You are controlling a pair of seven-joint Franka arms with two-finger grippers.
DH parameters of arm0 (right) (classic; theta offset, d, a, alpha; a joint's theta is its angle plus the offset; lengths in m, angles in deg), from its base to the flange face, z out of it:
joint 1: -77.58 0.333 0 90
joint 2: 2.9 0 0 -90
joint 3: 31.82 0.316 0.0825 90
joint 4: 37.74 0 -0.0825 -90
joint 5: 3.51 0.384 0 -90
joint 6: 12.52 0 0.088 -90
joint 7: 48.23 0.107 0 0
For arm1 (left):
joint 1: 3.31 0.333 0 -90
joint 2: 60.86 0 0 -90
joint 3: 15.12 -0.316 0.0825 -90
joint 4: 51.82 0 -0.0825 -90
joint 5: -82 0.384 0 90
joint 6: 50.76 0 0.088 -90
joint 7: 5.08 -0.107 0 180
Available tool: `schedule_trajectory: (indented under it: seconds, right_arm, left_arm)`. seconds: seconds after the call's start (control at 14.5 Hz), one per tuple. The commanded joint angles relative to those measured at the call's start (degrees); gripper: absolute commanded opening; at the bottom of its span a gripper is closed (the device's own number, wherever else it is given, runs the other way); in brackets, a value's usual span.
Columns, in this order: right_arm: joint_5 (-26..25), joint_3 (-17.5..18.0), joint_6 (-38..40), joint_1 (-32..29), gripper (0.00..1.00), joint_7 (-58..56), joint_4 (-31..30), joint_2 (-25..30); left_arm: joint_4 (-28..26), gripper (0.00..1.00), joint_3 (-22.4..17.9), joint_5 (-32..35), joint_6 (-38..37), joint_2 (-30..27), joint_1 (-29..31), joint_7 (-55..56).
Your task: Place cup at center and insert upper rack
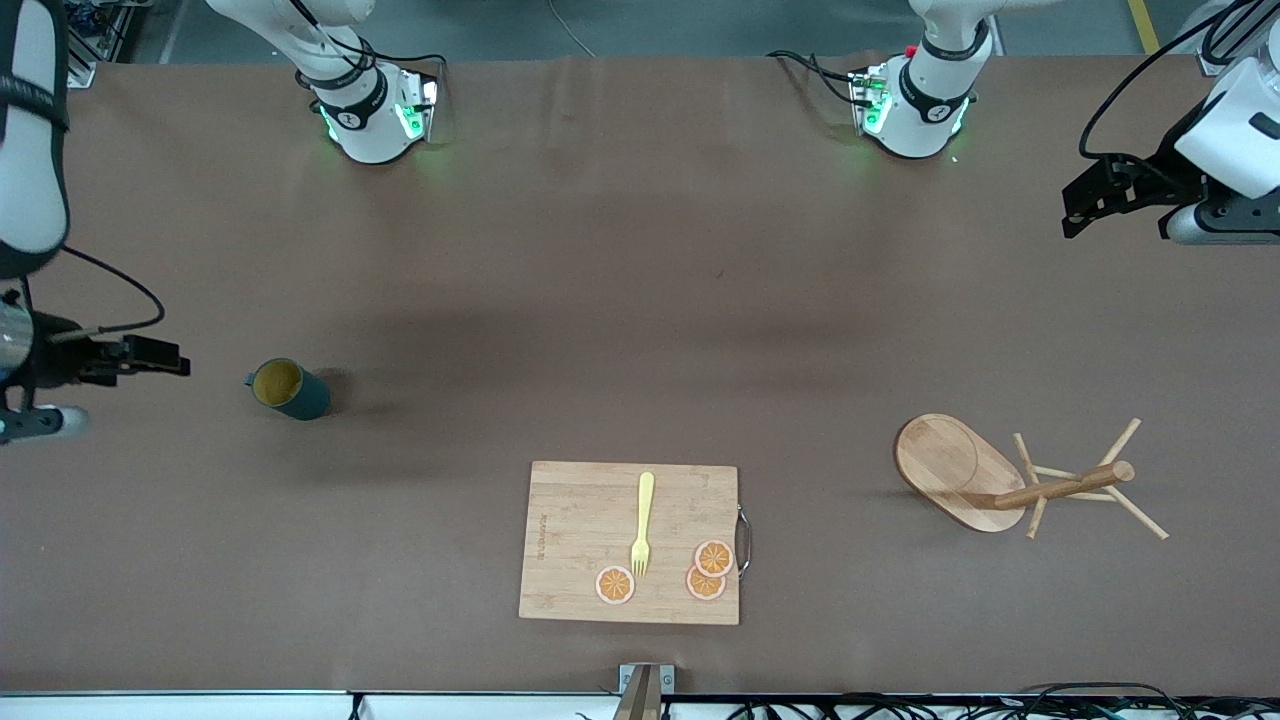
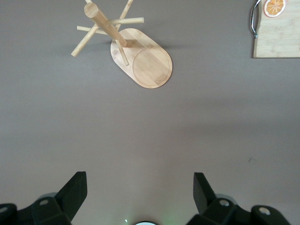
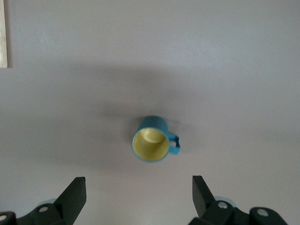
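The right gripper [image 3: 138, 199] hangs in the air at the right arm's end of the table [image 1: 620, 300], its two dark fingers [image 3: 75, 194] spread wide with nothing between them. The cup [image 1: 285, 389] stands upright on the table just off from that gripper, toward the table's middle; its yellow inside faces up and its small loop handle [image 3: 174, 144] sticks out to one side. From the right wrist view the cup sits ahead of the open fingers, clear of both, not touched.

The left gripper [image 2: 140, 194] hangs over the left arm's end of the table, also spread wide and holding nothing. The upper rack [image 1: 1010, 478] stands on the table well apart from it, nearer to the front camera than the spot below that gripper. Its oval base [image 2: 145, 58] lies flat on the table and the thick post [image 2: 107, 24] rises from one end of it, with the thin pegs [image 2: 129, 21] fanning out near the post's top.

Between the cup and the rack, nearer to the front camera, lies a cutting board [image 1: 580, 540] with a metal handle on its edge. On it rest a yellow fork [image 1: 643, 525] and three orange slices [image 1: 713, 558].
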Motion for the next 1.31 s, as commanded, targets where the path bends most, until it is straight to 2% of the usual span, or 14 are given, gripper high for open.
schedule_trajectory:
  seconds: [0.0,0.21,0.48,0.62,0.76,0.97,1.24]
  right_arm:
    - [2.4,0.6,-9.1,-2.2,1.0,-16.1,-7.3,-0.7]
    - [2.5,0.6,-18.8,-2.6,1.0,-28.4,-15.0,-2.2]
    - [1.7,0.7,-31.9,-0.4,1.0,-32.9,-26.9,-1.8]
    - [-0.3,0.7,-33.7,0.3,1.0,-37.9,-27.7,-1.8]
    - [-0.6,0.7,-33.7,0.5,1.0,-38.6,-28.6,-1.6]
    - [-3.9,0.7,-33.5,0.4,1.0,-39.2,-28.5,-1.4]
    - [-3.9,0.6,-33.7,-0.4,1.0,-42.6,-28.5,-1.5]
  left_arm:
    - [-0.4,1.0,0.2,-0.6,0.4,-0.1,0.3,0.0]
    - [-2.9,1.0,0.2,-0.5,2.0,-0.7,0.4,0.0]
    - [-3.2,1.0,0.2,-0.6,2.6,-0.6,0.4,0.0]
    - [-3.2,1.0,0.2,-0.6,2.6,-0.6,0.6,0.1]
    - [-3.2,1.0,0.0,-0.6,2.6,-0.5,0.6,0.1]
    - [-3.2,1.0,0.0,-0.6,2.6,-0.5,0.7,0.1]
    - [-3.7,1.0,-0.1,-0.6,2.6,-0.6,0.7,0.1]
